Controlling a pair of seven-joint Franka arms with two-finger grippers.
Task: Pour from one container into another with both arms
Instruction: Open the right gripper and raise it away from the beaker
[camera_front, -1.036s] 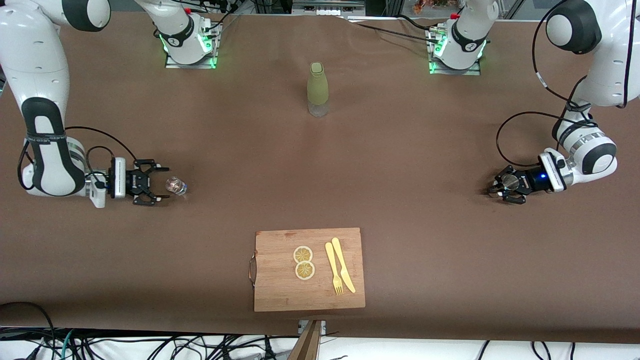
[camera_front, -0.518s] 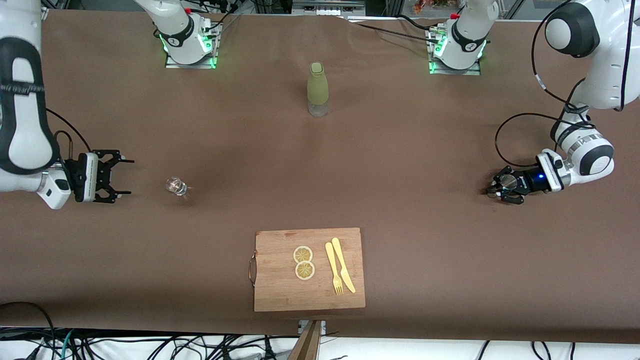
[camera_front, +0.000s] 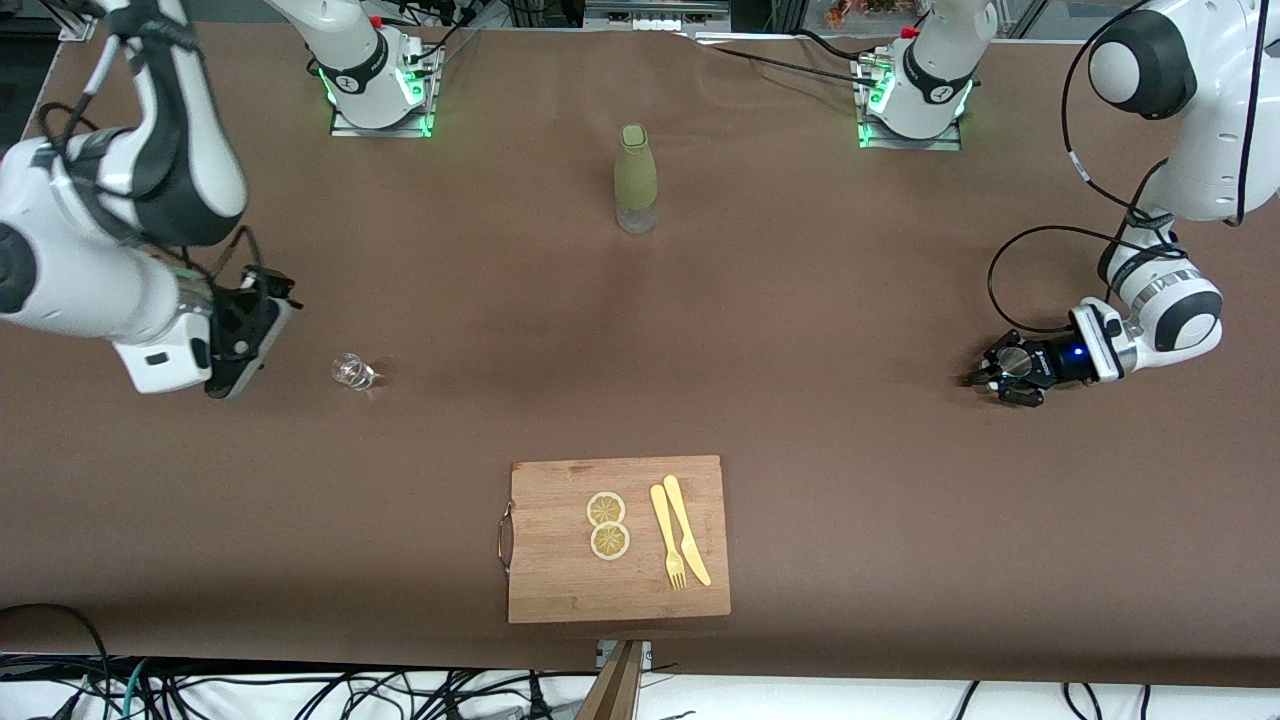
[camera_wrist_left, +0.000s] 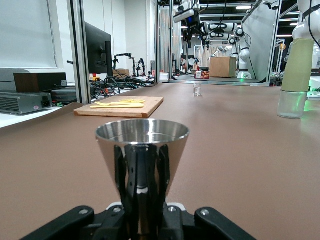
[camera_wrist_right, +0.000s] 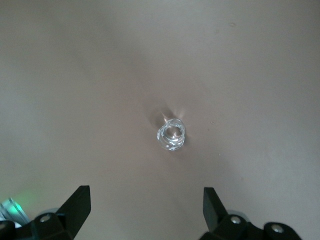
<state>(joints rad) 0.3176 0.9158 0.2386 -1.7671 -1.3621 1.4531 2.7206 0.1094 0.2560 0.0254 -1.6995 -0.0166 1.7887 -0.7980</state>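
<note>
While the steel cup (camera_wrist_left: 142, 145) is sitting pinched in the left claw (camera_front: 1003, 380) low at the table's (camera_front: 800, 330) left-arm end, the small glass (camera_front: 351, 371) is standing alone on the table near the right-arm end, well apart from it. Right claw (camera_front: 262, 290) is hanging over the table just beside the glass with its fingers (camera_wrist_right: 75, 206) spread wide and nothing between them. Bottle (camera_front: 636, 178) is standing upright near the middle of the base-side edge, and a board (camera_front: 560, 580) with lemon slices (camera_front: 607, 525), fork (camera_front: 667, 538) and knife (camera_front: 686, 530) is lying at the camera-side edge.

The glass looks light and narrow, so a claw closing off-centre could be tipping or skidding it. The cup's flared wall could be slipping in the pinch when tilting, and the glass's small mouth is leaving little margin for spilling.
</note>
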